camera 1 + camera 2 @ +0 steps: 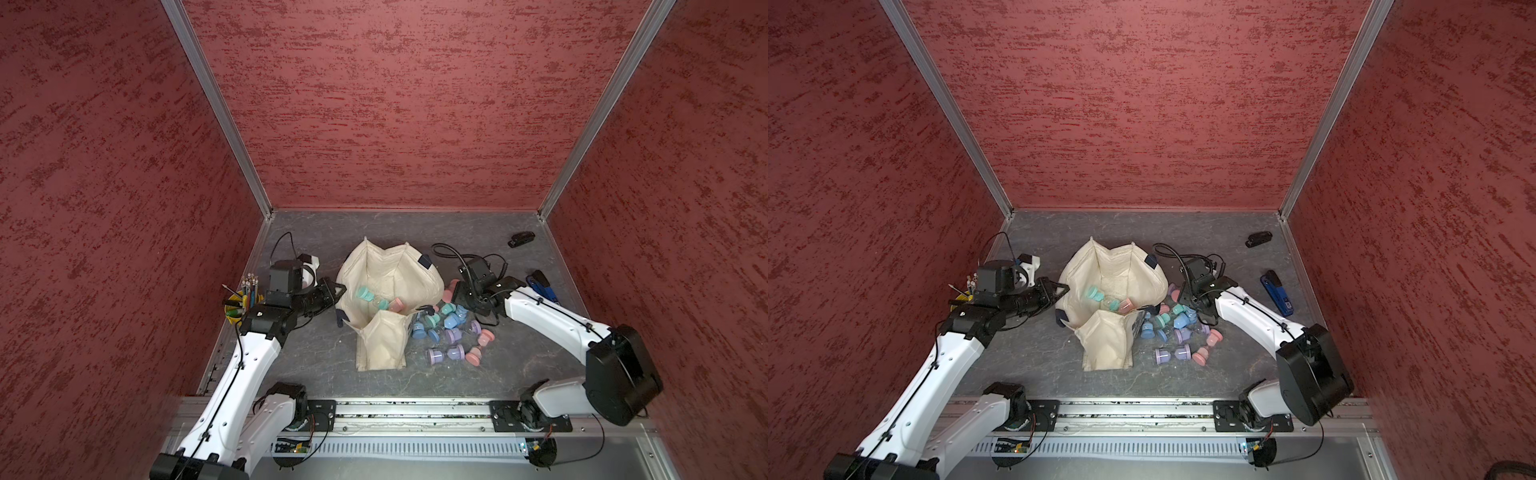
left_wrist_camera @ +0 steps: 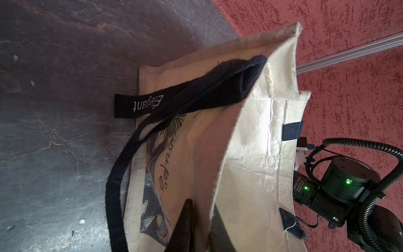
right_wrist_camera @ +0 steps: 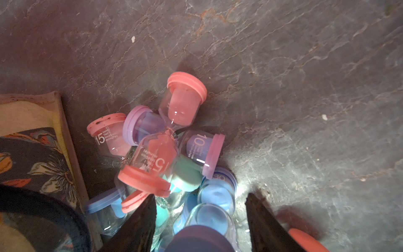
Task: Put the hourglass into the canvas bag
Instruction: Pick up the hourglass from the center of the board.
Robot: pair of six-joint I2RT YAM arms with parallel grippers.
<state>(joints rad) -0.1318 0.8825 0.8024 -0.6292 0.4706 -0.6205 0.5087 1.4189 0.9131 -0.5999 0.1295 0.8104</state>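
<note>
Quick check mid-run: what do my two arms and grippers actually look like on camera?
The left arm and right arm have white shells, black joint housings and thin black cables clipped along them. The left gripper is a black triangular frame. The right gripper has black wedge-shaped fingers; a ribbed black conduit loops at its wrist.

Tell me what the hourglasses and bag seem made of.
Hourglasses: clear, glossy, see-through bulbs with bright highlights, so glass or hard plastic; the pastel end caps look matte, likely plastic or rubber. Canvas bag: matte cream woven cloth, creased, with a frayed edge; its inner face looks crinkled, perhaps coated.
</note>
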